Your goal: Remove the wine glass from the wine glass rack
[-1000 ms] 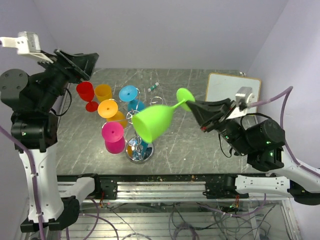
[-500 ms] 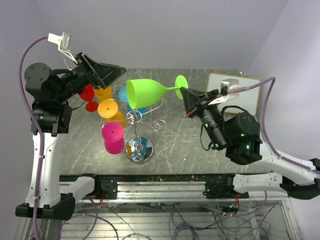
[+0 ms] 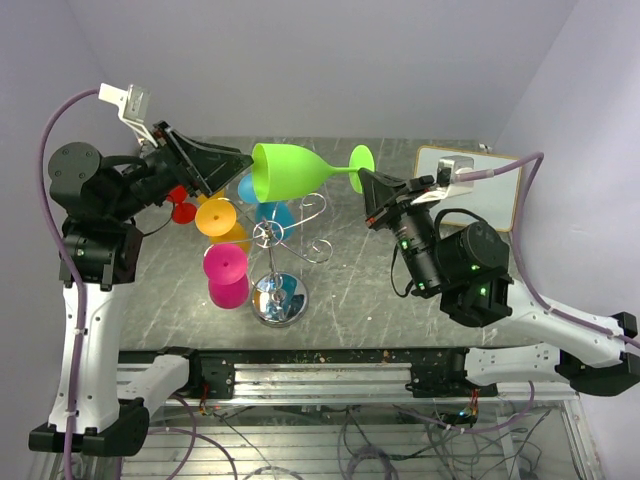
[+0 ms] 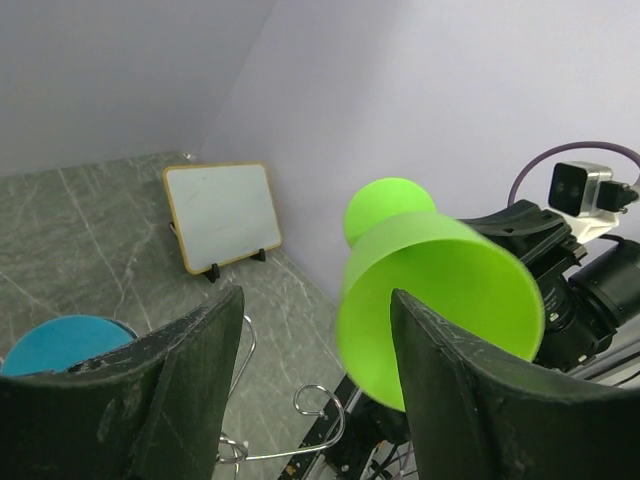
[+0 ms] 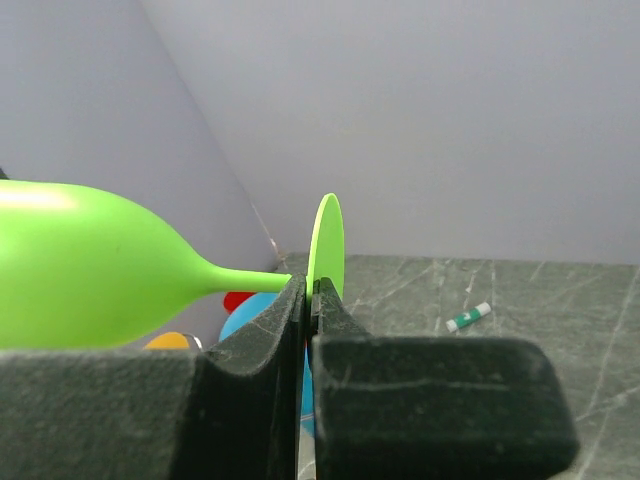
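Observation:
A green wine glass (image 3: 290, 172) lies level in the air above the wine glass rack (image 3: 279, 298), free of its chrome hooks. My right gripper (image 3: 368, 188) is shut on the glass's round foot (image 5: 327, 240), with the bowl (image 5: 90, 265) pointing left. My left gripper (image 3: 238, 163) is open just left of the bowl's rim. In the left wrist view the bowl (image 4: 440, 290) shows past the right finger (image 4: 470, 400), its edge in the gap, and nothing is clamped. A bare spiral hook (image 4: 325, 400) shows below.
Orange, pink (image 3: 226, 275) and blue (image 3: 262, 200) glasses hang around the rack; a red one stands on the table. A small whiteboard (image 3: 465, 180) stands at the back right. A green-and-white marker (image 3: 307, 173) lies on the grey table near the rear wall.
The right arm has carried the green glass a little toward the rear wall, turning it. The left arm has swung in from the far left to the bowl's rim.

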